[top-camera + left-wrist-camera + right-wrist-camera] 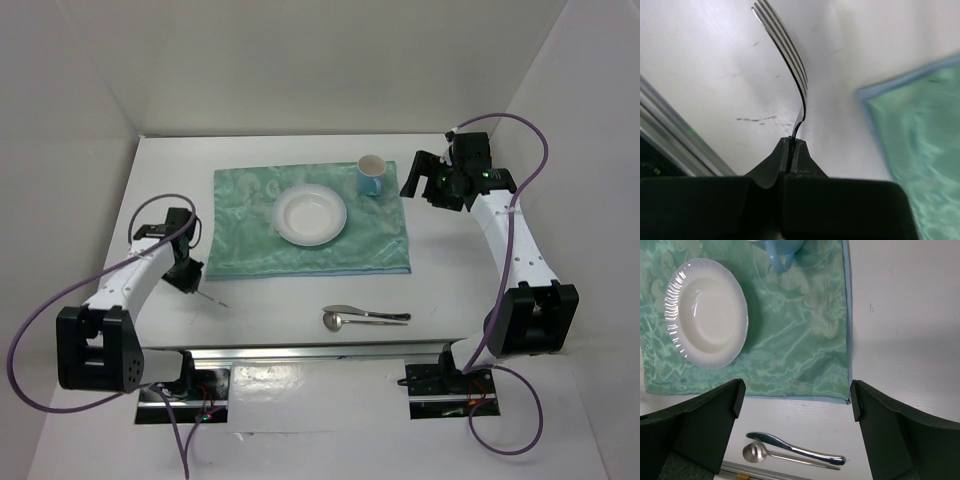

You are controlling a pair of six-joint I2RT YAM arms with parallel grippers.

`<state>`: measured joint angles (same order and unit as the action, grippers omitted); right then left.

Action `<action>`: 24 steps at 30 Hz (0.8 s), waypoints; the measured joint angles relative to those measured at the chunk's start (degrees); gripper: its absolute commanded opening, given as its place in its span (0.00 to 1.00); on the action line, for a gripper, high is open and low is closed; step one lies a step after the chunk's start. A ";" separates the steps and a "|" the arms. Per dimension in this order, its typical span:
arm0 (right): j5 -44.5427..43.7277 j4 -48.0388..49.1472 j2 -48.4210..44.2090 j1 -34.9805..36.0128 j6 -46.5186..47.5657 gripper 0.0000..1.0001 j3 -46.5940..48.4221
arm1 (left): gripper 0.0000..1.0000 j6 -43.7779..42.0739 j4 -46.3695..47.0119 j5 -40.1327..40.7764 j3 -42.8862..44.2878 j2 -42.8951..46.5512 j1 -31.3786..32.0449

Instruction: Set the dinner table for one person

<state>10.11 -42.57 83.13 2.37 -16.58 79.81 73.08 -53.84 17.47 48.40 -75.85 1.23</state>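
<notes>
Down at the near edge of the tabletop (280,300), which is the big white surface under everything, there's a metal rail (320,352). Just past it, a knife (790,446) and a spoon (754,452) lie side by side, close enough that they may be touching.

Over on the left, the left fingers (775,160) are pinched tight on the handle end of the fork (790,55). It sits off the mat's left edge, tines sticking out away from the wrist. Can't really tell if it's off the surface yet.

Further back is the teal mat (240,240), with the plate (310,214) roughly in the middle and the blue cup (371,176) at its far right corner. The right fingers (710,410) are spread wide with nothing in them, hanging above the mat's right side.

So I'd say we're on the fork step, with plate and cup already placed. Next up is probably carrying the fork over and laying it flat just left of the plate, without dragging the cloth. Knife and spoon are left to do, likely a job for the right arm.

Count: one fork, one knife, one spoon, one plate, one cup, one mat.
</notes>
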 measured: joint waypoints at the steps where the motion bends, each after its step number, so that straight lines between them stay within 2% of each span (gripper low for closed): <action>1: -0.04 0.00 0.00 0.00 0.00 1.00 0.00 | 0.00 -2.14 -0.22 0.81 1.73 0.96 0.26; 5: -0.07 0.02 0.00 0.00 -0.04 1.00 0.00 | 0.00 -15.06 4.66 -0.63 7.89 6.03 2.71; 7: 0.33 0.11 0.00 0.00 -0.09 1.00 0.00 | 0.00 -21.22 5.70 -1.95 13.44 4.46 5.03; 14: 1.18 0.96 -0.11 0.00 -0.26 1.00 -0.87 | 0.00 -36.37 6.34 -1.05 39.30 -21.31 12.04; 18: 0.57 0.92 -0.17 0.00 -0.28 1.00 -1.44 | 0.00 -41.27 2.10 0.98 52.37 -36.02 14.10; 24: -0.52 0.87 -0.20 0.00 -0.28 1.00 -1.49 | 0.00 -45.77 -1.92 2.78 63.08 -47.01 15.50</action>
<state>9.58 -41.69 82.94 2.37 -16.86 78.32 27.31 -55.77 20.25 111.48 -122.87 16.73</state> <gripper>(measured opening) 0.999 0.040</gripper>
